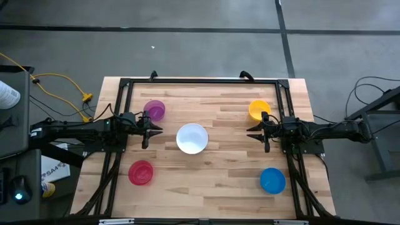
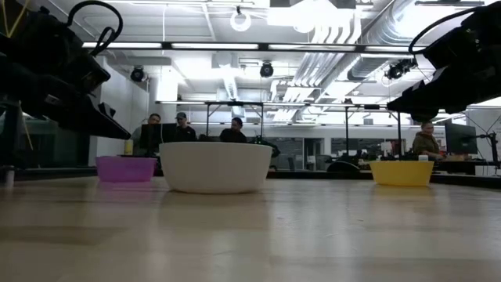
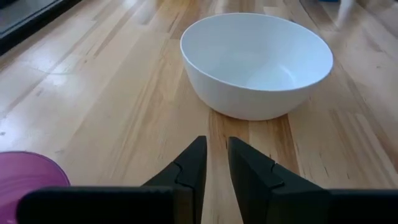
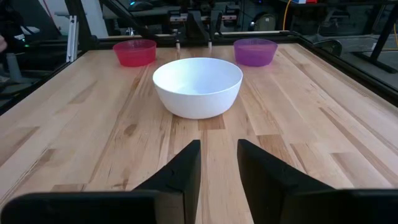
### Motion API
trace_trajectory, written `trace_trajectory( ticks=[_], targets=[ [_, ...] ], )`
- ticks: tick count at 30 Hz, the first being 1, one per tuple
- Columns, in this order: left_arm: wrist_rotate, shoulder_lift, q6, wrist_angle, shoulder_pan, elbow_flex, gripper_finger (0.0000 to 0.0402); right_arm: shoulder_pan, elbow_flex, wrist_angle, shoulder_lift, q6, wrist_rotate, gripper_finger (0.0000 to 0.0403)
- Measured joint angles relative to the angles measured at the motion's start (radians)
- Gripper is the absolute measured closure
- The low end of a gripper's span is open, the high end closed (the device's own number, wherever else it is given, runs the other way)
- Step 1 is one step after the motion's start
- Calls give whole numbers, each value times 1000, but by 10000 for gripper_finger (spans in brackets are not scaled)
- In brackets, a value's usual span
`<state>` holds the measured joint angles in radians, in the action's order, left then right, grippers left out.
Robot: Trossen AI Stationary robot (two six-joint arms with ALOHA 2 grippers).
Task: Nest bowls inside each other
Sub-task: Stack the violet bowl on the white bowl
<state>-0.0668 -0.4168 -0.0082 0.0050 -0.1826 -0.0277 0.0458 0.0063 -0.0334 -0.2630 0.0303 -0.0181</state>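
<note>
Five bowls stand upright on their bases on the wooden table. The white bowl [image 1: 192, 138] [image 3: 256, 62] [image 4: 197, 86] is in the middle. The purple bowl [image 1: 154, 110] is at the far left, the yellow bowl [image 1: 259, 110] at the far right, the red-pink bowl [image 1: 140, 172] at the near left and the blue bowl [image 1: 272, 180] at the near right. My left gripper [image 1: 156, 130] [image 3: 216, 149] hovers left of the white bowl and points at it, narrowly open, with nothing between its fingers. My right gripper [image 1: 252, 132] [image 4: 219, 149] hovers to the bowl's right, likewise open with nothing between its fingers.
A black frame [image 1: 200, 80] runs along the table's far edge and both sides. Bare wood lies between the bowls and along the near edge [image 1: 206, 200]. Cables and equipment lie on the floor to the left [image 1: 62, 87]. People sit in the room beyond the table [image 2: 180, 125].
</note>
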Motion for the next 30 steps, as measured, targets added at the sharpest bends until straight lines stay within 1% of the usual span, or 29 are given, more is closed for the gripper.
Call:
trace_trajectory(
  ticks=[4, 10, 17, 19, 23, 30],
  targets=[
    [-30, 0, 0, 17, 0, -9, 334, 0, 0, 0, 0, 0, 0, 305],
    [-20, 1, 4, 10, 0, -107, 334, 0, 0, 0, 0, 0, 0, 305],
    [44, -27, 44, -157, 0, -238, 334, 0, 0, 0, 0, 0, 0, 305],
    [68, -49, 55, -210, 0, -271, 334, 0, 0, 0, 0, 0, 0, 305],
    [114, -109, 72, -238, 0, -324, 334, 0, 0, 0, 0, 0, 0, 305],
    [192, -262, 106, -323, -1, -429, 334, 0, 0, 0, 0, 0, 0, 305]
  ],
)
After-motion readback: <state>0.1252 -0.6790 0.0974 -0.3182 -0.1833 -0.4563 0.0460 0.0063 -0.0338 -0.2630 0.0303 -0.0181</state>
